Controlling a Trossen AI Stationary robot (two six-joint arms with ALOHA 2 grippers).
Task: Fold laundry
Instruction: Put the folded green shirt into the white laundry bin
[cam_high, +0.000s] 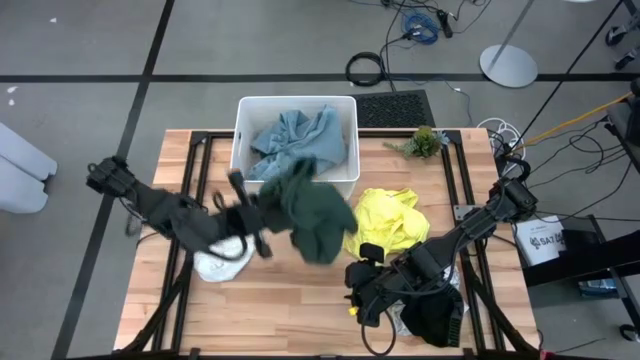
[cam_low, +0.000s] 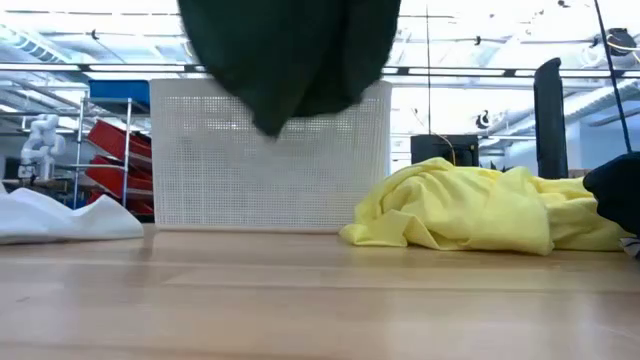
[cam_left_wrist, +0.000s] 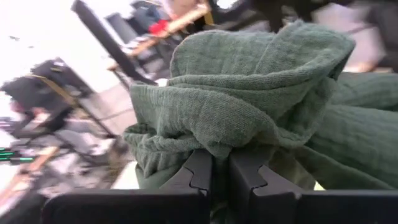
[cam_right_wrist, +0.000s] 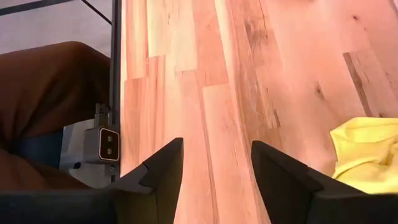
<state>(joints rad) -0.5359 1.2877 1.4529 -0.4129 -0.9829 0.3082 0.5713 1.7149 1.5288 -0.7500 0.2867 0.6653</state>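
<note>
Folding looks barely begun: the left gripper (cam_left_wrist: 221, 171), jaws pinched on the green cloth (cam_high: 315, 210), holds it above the table (cam_high: 290, 300), the right gripper (cam_right_wrist: 214, 165) hangs empty with jaws apart, and the yellow cloth (cam_high: 388, 220) and blue cloth (cam_high: 295, 135) lie crumpled.
</note>
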